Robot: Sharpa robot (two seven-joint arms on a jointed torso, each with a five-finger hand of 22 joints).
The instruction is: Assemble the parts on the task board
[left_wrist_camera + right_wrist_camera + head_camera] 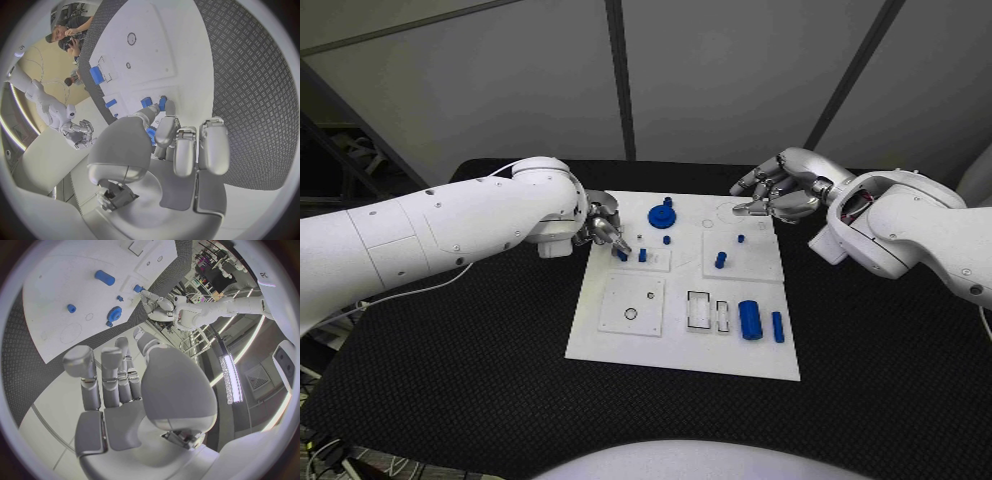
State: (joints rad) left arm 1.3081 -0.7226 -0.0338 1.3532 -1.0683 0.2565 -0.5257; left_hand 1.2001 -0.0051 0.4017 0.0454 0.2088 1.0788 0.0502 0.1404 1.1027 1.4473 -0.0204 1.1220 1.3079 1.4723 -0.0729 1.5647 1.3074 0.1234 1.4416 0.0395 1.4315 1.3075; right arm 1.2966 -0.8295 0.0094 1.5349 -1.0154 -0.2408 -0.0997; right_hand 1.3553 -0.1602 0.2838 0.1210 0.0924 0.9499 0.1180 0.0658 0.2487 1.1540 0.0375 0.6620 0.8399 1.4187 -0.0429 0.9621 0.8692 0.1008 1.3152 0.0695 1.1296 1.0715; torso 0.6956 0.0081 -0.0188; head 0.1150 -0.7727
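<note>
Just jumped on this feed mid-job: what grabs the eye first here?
The white task board in the middle of the black table, dotted with small blue parts. The left hand sits at the board's left edge, pinching a small blue part. The right hand hovers over the far right corner, holding nothing.

My silver, smooth metal-look left robot hand [602, 229] gleams beside the matt white plastic task board [678, 345]; beneath lies the rough, black, textured worktop [473, 350]; small blue parts [751, 319] look glossy plastic.
</note>
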